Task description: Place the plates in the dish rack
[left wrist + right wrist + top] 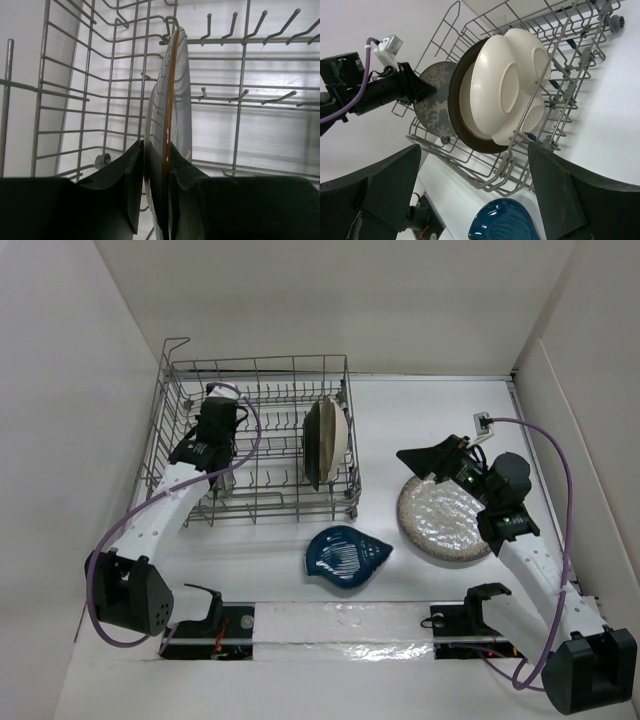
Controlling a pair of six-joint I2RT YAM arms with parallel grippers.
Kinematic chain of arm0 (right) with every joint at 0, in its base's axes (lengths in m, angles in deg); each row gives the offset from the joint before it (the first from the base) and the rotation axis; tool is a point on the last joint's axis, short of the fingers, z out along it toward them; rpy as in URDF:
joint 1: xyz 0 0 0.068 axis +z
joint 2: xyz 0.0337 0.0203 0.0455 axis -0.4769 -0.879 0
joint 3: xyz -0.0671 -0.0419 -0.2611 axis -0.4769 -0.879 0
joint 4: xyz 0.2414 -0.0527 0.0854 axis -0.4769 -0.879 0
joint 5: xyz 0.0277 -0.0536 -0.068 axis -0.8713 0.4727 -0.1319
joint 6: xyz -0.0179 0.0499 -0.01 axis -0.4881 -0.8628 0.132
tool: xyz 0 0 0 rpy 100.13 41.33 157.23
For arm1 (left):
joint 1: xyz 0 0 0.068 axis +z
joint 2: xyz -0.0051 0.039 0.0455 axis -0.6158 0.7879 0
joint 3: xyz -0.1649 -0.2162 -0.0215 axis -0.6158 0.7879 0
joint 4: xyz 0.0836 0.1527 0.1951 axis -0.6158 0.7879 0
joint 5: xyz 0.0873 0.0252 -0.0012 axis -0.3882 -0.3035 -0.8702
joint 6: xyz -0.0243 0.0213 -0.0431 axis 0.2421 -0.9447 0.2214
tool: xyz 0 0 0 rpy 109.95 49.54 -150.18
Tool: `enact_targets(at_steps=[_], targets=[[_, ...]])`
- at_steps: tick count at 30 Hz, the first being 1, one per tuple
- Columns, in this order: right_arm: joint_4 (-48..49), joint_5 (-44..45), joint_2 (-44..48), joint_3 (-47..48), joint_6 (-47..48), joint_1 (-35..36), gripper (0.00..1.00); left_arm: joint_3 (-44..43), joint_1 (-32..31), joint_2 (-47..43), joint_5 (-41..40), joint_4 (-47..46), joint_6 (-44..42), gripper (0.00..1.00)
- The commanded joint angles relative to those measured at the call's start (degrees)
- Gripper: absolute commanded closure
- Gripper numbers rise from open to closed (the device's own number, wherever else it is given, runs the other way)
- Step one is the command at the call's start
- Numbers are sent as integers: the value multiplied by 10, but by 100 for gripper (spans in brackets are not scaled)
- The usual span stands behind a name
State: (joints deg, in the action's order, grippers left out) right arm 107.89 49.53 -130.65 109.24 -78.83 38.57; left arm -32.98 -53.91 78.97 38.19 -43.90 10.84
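Left gripper (156,167) is reaching into the left half of the dish rack (258,366). Its fingers (125,185) are clamping the rim of the grey floral plate (436,107). The plate is standing upright on edge among the rack's tines, with its face turned toward the rack's right end. Whether its lower edge is resting on the rack floor cannot be told.

Further right, at the rack's right end, two more plates are standing on edge, one against the other. The brown-rimmed cream round plate (456,114) is sitting on the inner side. The cream three-compartment plate (511,85) is leaning on it, nearest the rack's right wall, with its underside facing outward.

Just in front of the rack's right front corner, the dark blue shell-shaped dish (347,557) is lying flat on the table (430,400), apart from the rack.

To the right of the rack, well clear of its wall, the large speckled grey-beige plate (445,525) is lying flat on the table.

Right gripper (428,462) is hovering over that plate's far edge, pointing back toward the rack. Its fingers (385,192) are spreading wide and holding nothing.
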Motion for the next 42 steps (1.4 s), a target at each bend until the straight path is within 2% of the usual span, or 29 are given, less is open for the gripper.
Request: enact_targets(at_steps=[1,3,4,5,6,7,9,11,15,21,23,24,25,26,27,29,30,32,34,36,39,42], targets=[[-3,10,8,3,17,-3,8,10,-2,-11,7,-63,34,81],[-9,17,10,0,22,-3,9,14,-2,-15,1,-66,38,67],[-12,19,10,-1,24,-3,12,13,-2,-16,1,-66,39,54],[-24,23,10,0,26,3,17,11,-2,-18,0,-64,41,48],[-32,28,11,1,32,3,27,6,-2,-21,-4,-62,49,44],[-41,31,12,0,35,11,32,2,-2,-25,-6,-59,54,39],[-66,44,19,-4,44,33,44,-9,-2,-41,-20,-59,69,37],[-103,57,29,-12,53,53,53,-16,-2,-55,-27,-68,86,30],[-183,107,54,-38,86,114,73,-41,-2,-96,-17,-80,108,26],[-289,189,127,-124,55,178,84,-46,-2,-147,29,-107,122,28],[-316,201,142,-145,34,193,83,-43,-2,-163,49,-117,126,43],[-324,206,156,-155,24,198,78,-41,-2,-178,82,-122,131,53],[-332,210,162,-171,1,204,72,-41,-2,-185,102,-127,133,79],[-345,212,167,-180,-12,210,65,-41,-7,-191,122,-135,135,91],[-350,209,171,-187,-26,218,47,-43,-12,-201,164,-139,140,100],[-363,202,172,-201,-65,229,36,-40,-25,-209,210,-152,147,100],[-370,206,172,-203,-85,244,30,-33,-25,-219,272,-159,153,100],[-396,225,172,-198,-98,259,26,-19,-25,-229,329,-186,177,100],[-405,253,165,-193,-110,272,25,17,-25,-248,396,-214,200,100],[-386,254,137,-197,-118,272,25,39,-25,-259,467,-256,241,96],[-320,245,65,-198,-135,272,25,67,-25,-260,536,-287,269,90],[-268,257,-14,-188,-146,295,28,76,-25,-266,564,-293,271,83]])
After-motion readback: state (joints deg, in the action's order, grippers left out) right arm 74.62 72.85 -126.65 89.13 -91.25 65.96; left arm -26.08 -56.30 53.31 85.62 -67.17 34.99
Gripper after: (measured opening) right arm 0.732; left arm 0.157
